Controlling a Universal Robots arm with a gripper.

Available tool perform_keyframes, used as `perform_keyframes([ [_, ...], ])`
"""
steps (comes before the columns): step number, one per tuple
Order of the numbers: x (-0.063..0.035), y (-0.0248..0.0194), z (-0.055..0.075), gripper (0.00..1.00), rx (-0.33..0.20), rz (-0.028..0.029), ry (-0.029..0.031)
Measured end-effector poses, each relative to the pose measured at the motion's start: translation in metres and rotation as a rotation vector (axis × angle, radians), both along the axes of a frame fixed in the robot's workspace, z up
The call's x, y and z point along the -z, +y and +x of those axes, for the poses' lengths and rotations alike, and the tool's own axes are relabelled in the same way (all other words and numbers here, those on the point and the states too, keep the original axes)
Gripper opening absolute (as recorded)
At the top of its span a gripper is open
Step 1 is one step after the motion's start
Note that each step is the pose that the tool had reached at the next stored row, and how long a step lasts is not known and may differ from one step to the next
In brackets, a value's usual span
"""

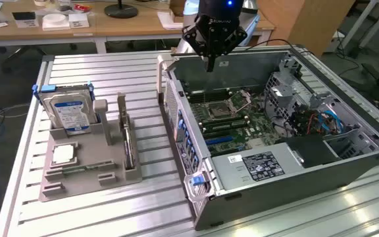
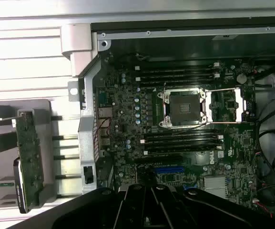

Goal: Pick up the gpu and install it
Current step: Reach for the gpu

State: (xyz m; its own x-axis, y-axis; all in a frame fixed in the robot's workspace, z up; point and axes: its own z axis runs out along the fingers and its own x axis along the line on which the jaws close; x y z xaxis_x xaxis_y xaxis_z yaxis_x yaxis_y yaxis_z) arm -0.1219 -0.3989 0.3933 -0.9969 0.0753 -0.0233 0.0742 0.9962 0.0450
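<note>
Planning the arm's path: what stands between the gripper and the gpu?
In the exterior view, the case's wall lies between the gripper and the gpu.

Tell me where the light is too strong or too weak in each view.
Exterior view: light glares off the ribbed table beside the computer case, whose inside is fairly evenly lit. Wrist view: the table slats are washed out to near white, the motherboard lies in dim shade, and the gripper is a dark silhouette.
</note>
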Motion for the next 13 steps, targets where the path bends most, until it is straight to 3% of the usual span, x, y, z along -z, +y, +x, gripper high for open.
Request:
perform_keyframes([
  [13, 0.0, 0.0, -0.011, 0.11, 0.0, 0.0, 0.0],
])
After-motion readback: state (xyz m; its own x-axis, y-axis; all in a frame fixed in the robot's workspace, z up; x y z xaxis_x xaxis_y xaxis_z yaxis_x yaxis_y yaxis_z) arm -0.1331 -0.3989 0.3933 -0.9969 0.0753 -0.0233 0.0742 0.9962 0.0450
